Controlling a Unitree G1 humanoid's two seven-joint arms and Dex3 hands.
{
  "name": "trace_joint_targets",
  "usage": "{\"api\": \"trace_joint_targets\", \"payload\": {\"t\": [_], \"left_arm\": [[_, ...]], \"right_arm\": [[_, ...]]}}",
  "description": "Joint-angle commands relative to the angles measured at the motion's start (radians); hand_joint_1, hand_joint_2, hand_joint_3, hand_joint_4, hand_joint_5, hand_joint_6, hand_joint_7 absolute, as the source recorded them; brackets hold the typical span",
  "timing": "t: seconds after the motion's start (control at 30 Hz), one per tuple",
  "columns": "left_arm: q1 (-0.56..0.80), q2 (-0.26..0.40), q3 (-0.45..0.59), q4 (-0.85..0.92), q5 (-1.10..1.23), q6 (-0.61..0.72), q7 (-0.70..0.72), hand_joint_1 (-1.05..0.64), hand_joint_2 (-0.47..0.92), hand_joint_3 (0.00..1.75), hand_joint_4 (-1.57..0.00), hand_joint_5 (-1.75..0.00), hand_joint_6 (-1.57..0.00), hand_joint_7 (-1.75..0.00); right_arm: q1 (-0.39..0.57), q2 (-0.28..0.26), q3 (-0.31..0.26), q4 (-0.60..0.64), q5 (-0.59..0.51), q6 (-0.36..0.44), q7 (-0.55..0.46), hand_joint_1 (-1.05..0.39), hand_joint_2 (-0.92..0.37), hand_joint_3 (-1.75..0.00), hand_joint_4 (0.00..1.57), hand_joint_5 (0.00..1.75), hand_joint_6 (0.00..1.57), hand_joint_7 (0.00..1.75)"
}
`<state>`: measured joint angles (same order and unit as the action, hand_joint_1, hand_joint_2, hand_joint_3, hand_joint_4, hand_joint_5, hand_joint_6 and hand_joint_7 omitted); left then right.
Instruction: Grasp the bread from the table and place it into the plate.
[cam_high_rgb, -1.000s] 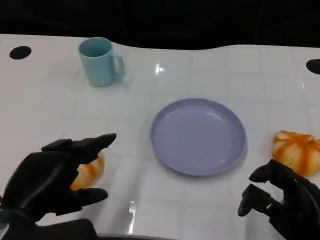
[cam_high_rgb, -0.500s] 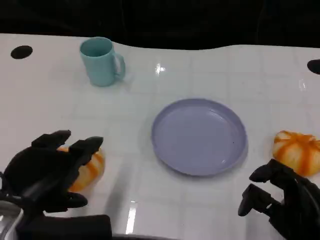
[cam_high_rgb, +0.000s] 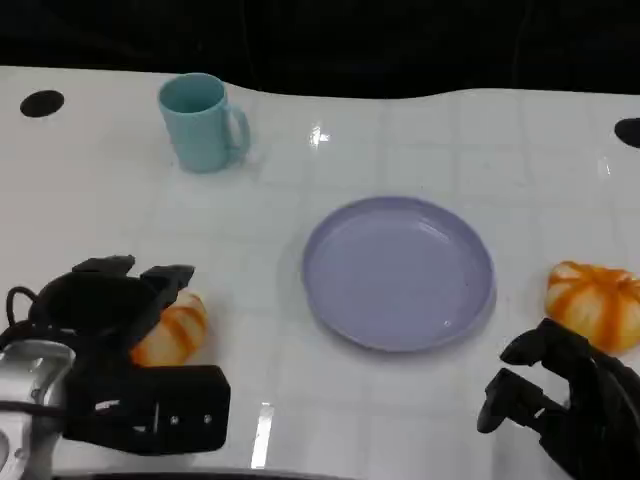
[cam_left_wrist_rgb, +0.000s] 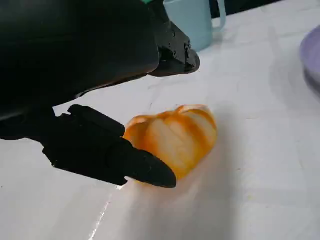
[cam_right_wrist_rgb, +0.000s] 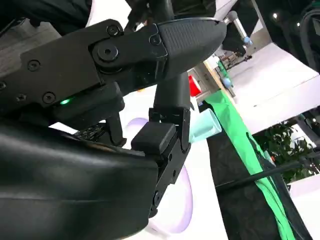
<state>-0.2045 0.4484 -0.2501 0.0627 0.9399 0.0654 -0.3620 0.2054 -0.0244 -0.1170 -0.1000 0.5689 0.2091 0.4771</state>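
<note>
**A:** Where is the bread?

**B:** There are two. One orange-and-cream striped round bread roll (cam_high_rgb: 172, 332) lies on the glossy white worktop (cam_high_rgb: 400, 150) at the near left, well apart from the round lavender plastic plate (cam_high_rgb: 398, 272) in the middle. A second striped orange roll (cam_high_rgb: 595, 303) sits on the worktop to the right of the plate, near its rim but not touching it.

**A:** And the left hand (cam_high_rgb: 105, 310)?

**B:** It hangs over the left roll, covering that roll's left side in the head view. From the left wrist view the black fingers (cam_left_wrist_rgb: 107, 152) are spread on either side of the roll (cam_left_wrist_rgb: 172, 140): one reaches low along the worktop right against the bread's near edge, another passes above it. They are not closed around it, and the roll rests on the worktop.

**A:** The right hand (cam_high_rgb: 560, 405)?

**B:** Low at the near right, just in front of the second roll, fingers loosely curled and apart, holding nothing.

**A:** Anything else there?

**B:** A pale teal ceramic mug (cam_high_rgb: 202, 122) stands upright at the far left, handle turned towards the right. The plate has nothing on it.
</note>
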Motion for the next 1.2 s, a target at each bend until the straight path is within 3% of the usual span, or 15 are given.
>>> {"api": "trace_joint_targets", "payload": {"t": [0.03, 0.27, 0.53, 1.07, 1.1, 1.13, 1.2], "left_arm": [[-0.074, 0.022, -0.04, 0.1, -0.015, 0.013, -0.021, -0.55, 0.81, 0.0, 0.0, 0.0, -0.08, 0.0], [-0.1, 0.035, -0.07, 0.131, -0.034, 0.024, -0.022, -0.59, 0.81, 0.0, 0.0, 0.0, -0.06, 0.0], [-0.21, 0.016, -0.147, 0.332, -0.065, -0.004, -0.007, -0.61, 0.82, 0.0, -0.03, -0.02, -0.11, -0.02], [-0.285, -0.007, -0.189, 0.593, -0.171, -0.154, 0.134, -0.58, 0.9, 0.01, -0.14, -0.08, -0.22, -0.05], [-0.29, -0.016, -0.179, 0.626, -0.187, -0.174, 0.169, -0.43, 0.91, 0.18, -0.37, -0.2, -0.36, -0.1], [-0.295, -0.022, -0.174, 0.652, -0.2, -0.19, 0.197, -0.33, 0.92, 0.34, -0.5, -0.56, -0.55, -0.08], [-0.307, -0.033, -0.164, 0.702, -0.225, -0.22, 0.25, -0.28, 0.92, 0.42, -0.53, -0.82, -0.65, -0.06]], "right_arm": [[0.003, -0.009, -0.006, 0.0, -0.003, -0.011, 0.005, -0.52, -0.92, -0.21, 0.73, 1.54, 0.82, 1.03], [0.003, -0.008, -0.006, 0.0, -0.004, -0.011, 0.005, -0.52, -0.92, -0.21, 0.74, 1.54, 0.82, 1.02], [0.008, -0.011, -0.005, -0.003, -0.001, -0.014, 0.015, -0.51, -0.92, -0.22, 0.74, 1.54, 0.81, 1.03], [0.017, -0.011, -0.008, -0.026, 0.002, 0.006, 0.004, -0.51, -0.92, -0.2, 0.74, 1.53, 0.83, 1.01], [0.018, -0.011, -0.008, -0.023, 0.0, 0.001, 0.006, -0.51, -0.92, -0.2, 0.74, 1.53, 0.83, 1.01], [0.018, -0.01, -0.008, -0.021, -0.001, -0.002, 0.008, -0.52, -0.92, -0.21, 0.75, 1.53, 0.83, 1.0], [0.017, -0.011, -0.009, -0.018, -0.001, -0.002, 0.009, -0.52, -0.92, -0.21, 0.75, 1.52, 0.83, 1.0]]}}
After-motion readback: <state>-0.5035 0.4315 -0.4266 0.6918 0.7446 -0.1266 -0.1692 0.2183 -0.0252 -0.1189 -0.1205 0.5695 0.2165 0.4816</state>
